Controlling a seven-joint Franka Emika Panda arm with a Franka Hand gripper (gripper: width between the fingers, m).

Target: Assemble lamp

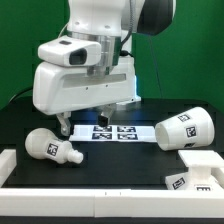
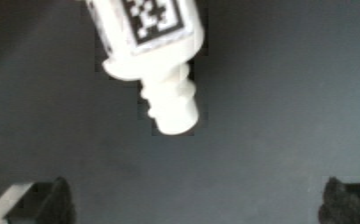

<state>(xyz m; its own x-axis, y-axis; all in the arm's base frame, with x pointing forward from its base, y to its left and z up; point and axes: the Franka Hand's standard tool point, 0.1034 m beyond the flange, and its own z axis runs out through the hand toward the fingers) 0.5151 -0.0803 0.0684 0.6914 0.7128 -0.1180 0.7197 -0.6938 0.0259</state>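
- The white robot arm (image 1: 100, 50) fills the upper middle of the exterior view. Its two-finger gripper (image 1: 80, 122) hangs low over the black table (image 1: 120, 165).
- In the wrist view the gripper (image 2: 198, 200) stands wide. Its two dark fingertips (image 2: 44, 197) are well apart with only bare table between them, and it holds nothing.
- The round matte white plastic bulb (image 1: 45, 145) with a ribbed neck lies on its side at the lower left of the exterior view. It shows a black square tag, and its neck points toward the lower right.
- In the wrist view the bulb (image 2: 150, 45) lies clear of both fingertips, neck end toward the gap between them.
- The matte white truncated-cone shade (image 1: 183, 130) lies on its side at the exterior view's right.
- The flat square white base (image 1: 197, 170) sits in the lower right corner, near the shade.
- The thin white marker board (image 1: 115, 132) lies mid-frame, between bulb and shade.
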